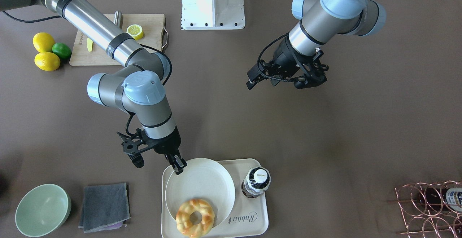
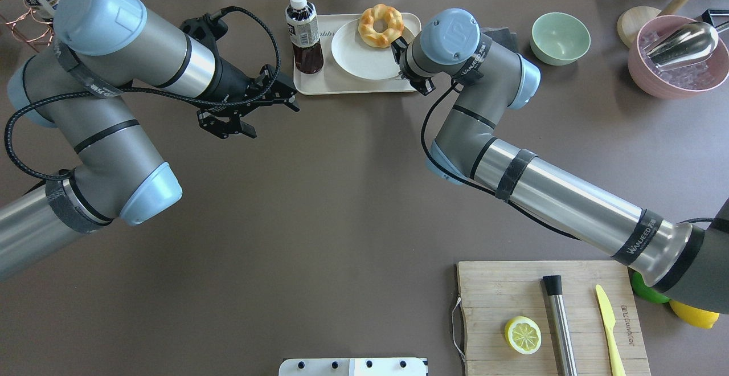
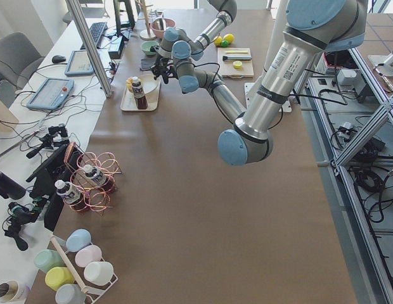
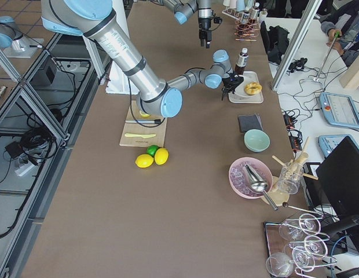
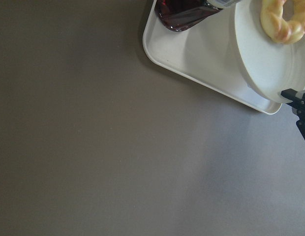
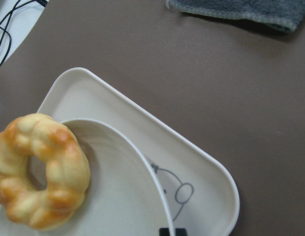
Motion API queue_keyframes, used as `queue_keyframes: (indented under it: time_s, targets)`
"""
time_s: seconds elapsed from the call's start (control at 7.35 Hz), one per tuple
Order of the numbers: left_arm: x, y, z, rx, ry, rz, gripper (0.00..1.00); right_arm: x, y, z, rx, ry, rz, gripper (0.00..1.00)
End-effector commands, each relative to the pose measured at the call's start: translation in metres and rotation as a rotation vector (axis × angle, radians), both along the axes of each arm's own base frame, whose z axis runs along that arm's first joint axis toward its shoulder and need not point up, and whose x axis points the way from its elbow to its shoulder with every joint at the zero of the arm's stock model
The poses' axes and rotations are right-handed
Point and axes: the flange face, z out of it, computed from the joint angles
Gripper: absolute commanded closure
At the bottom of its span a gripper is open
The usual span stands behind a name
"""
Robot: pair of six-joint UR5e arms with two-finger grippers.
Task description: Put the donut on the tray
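The donut (image 1: 186, 212), a braided golden ring, lies half on the rim of a white plate (image 1: 202, 184) and half on the cream tray (image 1: 252, 220) with the "Rabbit" script. It also shows in the overhead view (image 2: 367, 28) and in the right wrist view (image 6: 59, 167). My right gripper (image 1: 178, 166) is at the plate's opposite rim, over the tray's corner (image 6: 201, 167), apart from the donut. Its fingers look closed on the plate's rim. My left gripper (image 2: 230, 128) is open and empty above bare table, left of the tray (image 2: 336, 82).
A dark drink bottle (image 1: 257, 182) stands on the tray beside the plate. A grey cloth (image 1: 104, 205) and a green bowl (image 1: 42, 209) lie near my right arm. A cutting board (image 1: 148, 21) with a lemon slice and a wire rack (image 1: 429, 205) sit at the table's edges.
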Motion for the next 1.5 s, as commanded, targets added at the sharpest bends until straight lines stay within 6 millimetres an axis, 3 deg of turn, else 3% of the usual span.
queue_keyframes:
  time_s: [0.0, 0.14, 0.27, 0.54, 0.68, 0.82, 1.09, 1.22, 1.36]
  targets:
    - [-0.003, -0.002, 0.000, 0.000, 0.000, -0.005, 0.03, -0.011, 0.005, 0.003, -0.023, -0.001, 0.054, 0.87]
    - [-0.003, -0.002, 0.000, -0.001, -0.001, -0.005, 0.03, -0.003, -0.004, -0.009, -0.018, -0.013, 0.070, 0.02]
    - [-0.007, -0.005, 0.000, -0.001, -0.001, -0.012, 0.03, 0.005, -0.013, -0.022, -0.014, -0.024, 0.075, 0.00]
    - [-0.023, -0.014, 0.007, -0.026, -0.003, -0.010, 0.03, 0.028, -0.023, -0.024, 0.051, -0.006, -0.037, 0.00]
    - [-0.041, -0.023, 0.011, -0.056, -0.013, -0.015, 0.03, 0.064, -0.034, -0.025, 0.079, -0.009, -0.126, 0.00]
    - [-0.057, -0.032, 0.018, -0.007, -0.028, 0.002, 0.03, 0.120, -0.035, -0.010, 0.115, 0.003, -0.229, 0.00]
    - [-0.092, -0.029, 0.036, 0.174, -0.183, 0.116, 0.03, 0.228, -0.015, 0.076, 0.317, 0.110, -0.448, 0.00]
    - [-0.113, -0.031, 0.036, 0.287, -0.253, 0.182, 0.03, 0.268, -0.013, 0.107, 0.397, 0.146, -0.535, 0.00]
    - [-0.146, -0.043, 0.042, 0.363, -0.311, 0.216, 0.03, 0.308, -0.010, 0.143, 0.468, 0.176, -0.619, 0.00]
